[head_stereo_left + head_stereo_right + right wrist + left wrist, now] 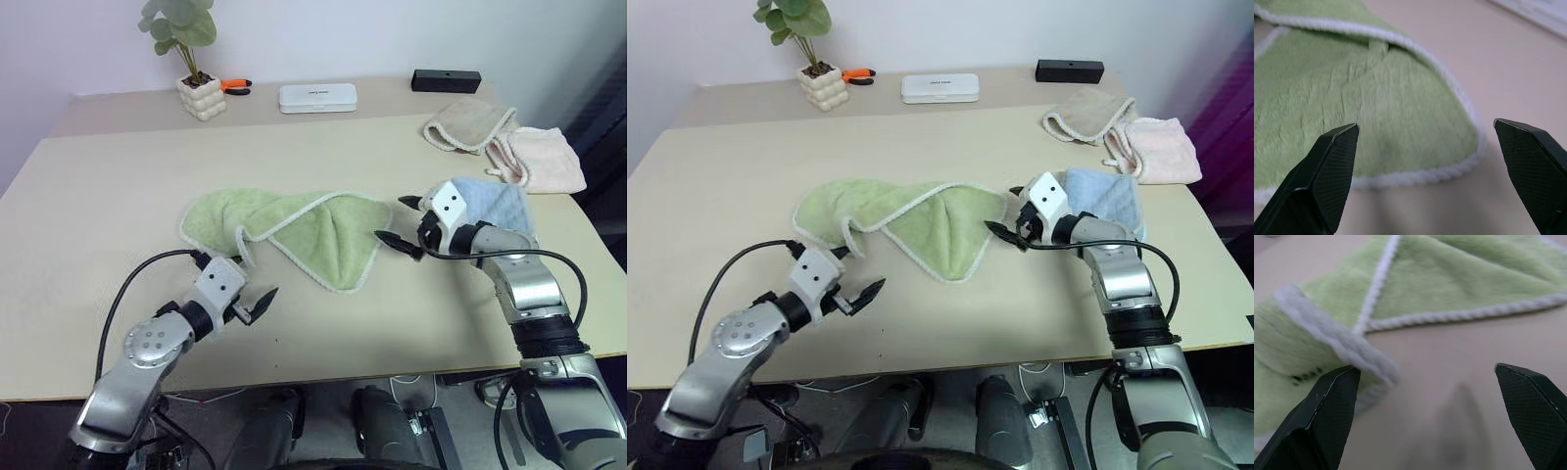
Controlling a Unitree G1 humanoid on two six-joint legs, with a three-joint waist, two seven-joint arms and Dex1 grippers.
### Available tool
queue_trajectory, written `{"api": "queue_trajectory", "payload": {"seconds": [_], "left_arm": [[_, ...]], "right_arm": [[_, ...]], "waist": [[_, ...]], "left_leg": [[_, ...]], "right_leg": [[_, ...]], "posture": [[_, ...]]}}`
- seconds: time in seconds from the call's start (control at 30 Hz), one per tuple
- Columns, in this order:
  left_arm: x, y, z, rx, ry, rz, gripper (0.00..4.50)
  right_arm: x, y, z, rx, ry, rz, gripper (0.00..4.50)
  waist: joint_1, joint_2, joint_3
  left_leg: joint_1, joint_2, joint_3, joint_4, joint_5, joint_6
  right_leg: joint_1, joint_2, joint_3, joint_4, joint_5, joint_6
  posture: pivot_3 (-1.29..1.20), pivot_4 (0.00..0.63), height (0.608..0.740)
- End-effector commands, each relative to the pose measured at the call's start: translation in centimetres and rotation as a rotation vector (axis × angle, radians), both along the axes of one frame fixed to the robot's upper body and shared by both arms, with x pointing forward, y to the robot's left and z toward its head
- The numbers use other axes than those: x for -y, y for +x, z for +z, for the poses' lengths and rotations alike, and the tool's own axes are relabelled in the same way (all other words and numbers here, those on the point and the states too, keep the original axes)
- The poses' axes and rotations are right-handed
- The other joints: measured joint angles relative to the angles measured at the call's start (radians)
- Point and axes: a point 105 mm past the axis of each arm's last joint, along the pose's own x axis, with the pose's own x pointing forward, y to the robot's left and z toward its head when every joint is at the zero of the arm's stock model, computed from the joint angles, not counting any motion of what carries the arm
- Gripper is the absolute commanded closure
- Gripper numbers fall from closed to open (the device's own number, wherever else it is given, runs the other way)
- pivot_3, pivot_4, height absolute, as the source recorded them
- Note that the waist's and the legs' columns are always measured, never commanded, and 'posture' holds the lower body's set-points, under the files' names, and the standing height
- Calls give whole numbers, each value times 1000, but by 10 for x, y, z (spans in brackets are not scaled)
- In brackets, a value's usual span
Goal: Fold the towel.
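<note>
The light green towel [294,230] lies crumpled on the table [98,196], with its right part folded over into a triangle edged in whitish trim. My left gripper [257,279] hovers open at the towel's near left corner, where a curled edge [1347,350] lies close to one finger [1332,404]. My right gripper [390,218] stands open just off the towel's right corner [1459,147], pointing toward it. Neither gripper holds anything.
A folded light blue towel [495,206] lies under my right wrist. Beige [468,122] and pink [544,157] cloths lie at the back right. Along the far edge stand a potted plant [201,93], an orange-handled tool [235,86], a white case [317,97] and a black box [446,80].
</note>
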Motion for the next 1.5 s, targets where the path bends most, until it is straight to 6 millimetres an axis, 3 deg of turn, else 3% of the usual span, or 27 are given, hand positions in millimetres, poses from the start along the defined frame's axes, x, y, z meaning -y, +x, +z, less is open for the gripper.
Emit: {"api": "queue_trajectory", "payload": {"seconds": [0.03, 0.27, 0.3, 0.37, 0.6, 0.77, 0.9, 1.13, 1.27, 1.37, 1.5], "left_arm": [[-3, 9, 4, 58, 25, 67, 12], [-9, 31, 2, 94, -3, 185, 12], [-10, 34, 4, 102, -20, 196, 252], [-9, 38, 6, 106, -41, 200, 887], [-15, 37, 9, 122, -45, 197, 4469], [-37, 28, 27, 188, -66, 217, 4469], [-60, 20, 39, 219, -72, 241, 4469], [-86, 8, 37, 208, -47, 268, 4469], [-88, 7, 35, 207, -53, 272, 4469], [-87, 4, 33, 204, -55, 273, 4500], [-89, 0, 30, 194, -54, 279, 4500]], "right_arm": [[-4, -4, 6, 34, 3, 5, 0], [-4, -6, 7, 39, 9, -10, 0], [-4, -7, 6, 39, 9, -12, 0], [-3, -8, 6, 39, 8, -15, 0], [-4, -6, 12, 51, -7, -11, 0], [-10, 8, 18, 47, -22, -5, 0], [-8, 35, 16, -6, -52, -70, 0], [-12, 74, -1, -218, 29, -183, 0], [-15, 81, -8, -270, 39, -205, 0], [-16, 83, -11, -295, 47, -211, 847], [-16, 82, -8, -304, 65, -191, 2911]], "waist": [[-1, 0, 0], [-1, 0, 0], [0, 0, 0], [1, 0, 0], [0, 0, 0], [-9, 0, 0], [-3, 0, 0], [-5, 0, 0], [-5, 0, 0], [-7, 0, 0], [-7, 0, 0]], "left_leg": [[0, 0, 0, 0, 0, 0], [0, 0, 0, 0, 0, 0], [0, 0, 0, 0, 0, 0], [0, 0, 0, 1, 0, 0], [0, 0, 0, 1, 0, 0], [0, 0, 1, 0, 0, 0], [0, 0, 1, 1, 0, 0], [0, 0, 2, 0, 0, 0], [0, 0, 2, 0, 0, 0], [0, 0, 2, 0, 0, 0], [1, 0, 1, 0, 0, 0]], "right_leg": [[0, 0, 0, 0, 0, 0], [0, 0, 0, 0, 2, 4], [0, 0, 0, 0, 2, 4], [0, 0, 0, 0, 2, 4], [0, 0, 0, 0, 3, 5], [-1, 1, 0, 0, 3, 5], [-1, 1, 0, 0, 3, 5], [-1, 1, 1, 0, 3, 5], [-1, 1, 1, 0, 4, 4], [-1, 1, 1, 0, 4, 4], [-1, 2, 1, 0, 4, 4]], "posture": [[0, 150, 740], [0, 150, 740], [0, 150, 740], [0, 150, 740], [0, 150, 740], [0, 150, 740], [0, 150, 740], [0, 150, 740], [0, 150, 740], [0, 150, 740], [0, 150, 740]]}}
